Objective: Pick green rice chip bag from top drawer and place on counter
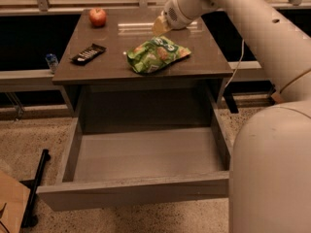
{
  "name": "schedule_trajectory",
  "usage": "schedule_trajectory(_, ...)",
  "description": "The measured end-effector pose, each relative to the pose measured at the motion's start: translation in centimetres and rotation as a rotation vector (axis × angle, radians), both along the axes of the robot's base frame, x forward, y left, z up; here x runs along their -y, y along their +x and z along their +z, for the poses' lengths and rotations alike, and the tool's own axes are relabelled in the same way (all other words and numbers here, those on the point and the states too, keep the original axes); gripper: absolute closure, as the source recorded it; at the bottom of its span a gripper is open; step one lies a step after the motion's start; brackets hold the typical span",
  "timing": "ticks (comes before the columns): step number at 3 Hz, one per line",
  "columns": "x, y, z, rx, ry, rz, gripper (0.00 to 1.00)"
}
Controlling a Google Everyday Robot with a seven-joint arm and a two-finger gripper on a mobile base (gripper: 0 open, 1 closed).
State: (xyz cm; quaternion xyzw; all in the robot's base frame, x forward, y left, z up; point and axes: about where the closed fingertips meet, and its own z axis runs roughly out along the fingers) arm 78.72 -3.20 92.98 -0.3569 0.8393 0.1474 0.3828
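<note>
The green rice chip bag (158,55) lies flat on the counter (112,69), right of centre, with nothing holding it. My gripper (160,26) hangs just behind and above the bag, apart from it, open with nothing in it. Below the counter the top drawer (131,193) is pulled fully out, and its grey floor is bare.
A red apple (97,17) sits at the counter's back left and a black remote (88,54) at its left. A small bottle (51,62) stands on the ledge left of the cabinet. My arm (262,28) and body (272,169) fill the right side. A black bar (36,183) lies on the floor at left.
</note>
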Motion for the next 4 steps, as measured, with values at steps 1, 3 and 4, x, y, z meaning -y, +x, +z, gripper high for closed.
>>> schedule_trajectory(1,-0.28,0.0,-0.26,-0.004,-0.001,0.004,0.61)
schedule_trajectory(3,-0.8,0.09,-0.86,-0.012,-0.002,0.012,0.15)
schedule_trajectory(4,-1.02,0.12,-1.14,-0.016,-0.003,0.015,0.0)
